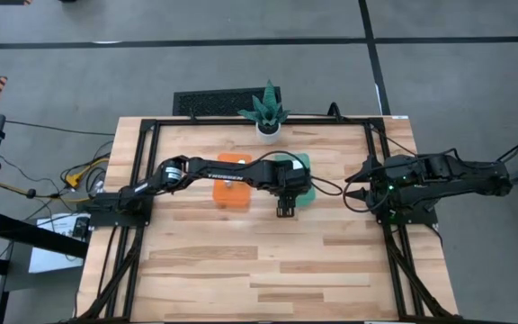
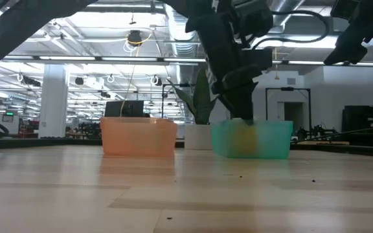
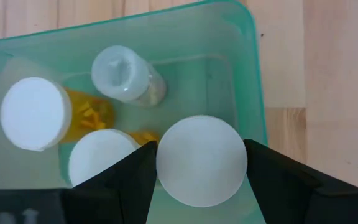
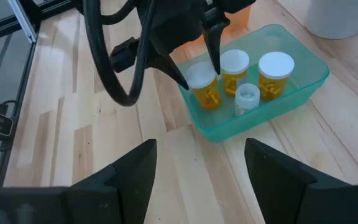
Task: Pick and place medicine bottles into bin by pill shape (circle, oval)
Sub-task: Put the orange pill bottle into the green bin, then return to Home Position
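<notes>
The left gripper (image 3: 201, 163) hangs over the near end of the green bin (image 3: 250, 81), its jaws pinching a white-capped medicine bottle (image 3: 201, 160) by the cap, one dark finger on each side. In the right wrist view the same bottle (image 4: 202, 87) shows orange-yellow pills through its amber wall and sits inside the green bin's corner, with the left arm's fingers (image 4: 215, 38) coming down onto it from above. Three more bottles stand in that bin: two amber ones with white caps (image 4: 234, 70) (image 4: 275, 73) and a smaller clear one (image 4: 247, 99) (its cap looks frosted rather than white). From above, the green bin (image 1: 306, 182) lies just beside the orange bin (image 1: 232, 194) on the wooden bench (image 1: 268, 270), with a potted plant (image 1: 267, 115) behind them. The right gripper (image 1: 356, 191) waits at the bench's right edge, well apart from the bins, its jaws spread.
</notes>
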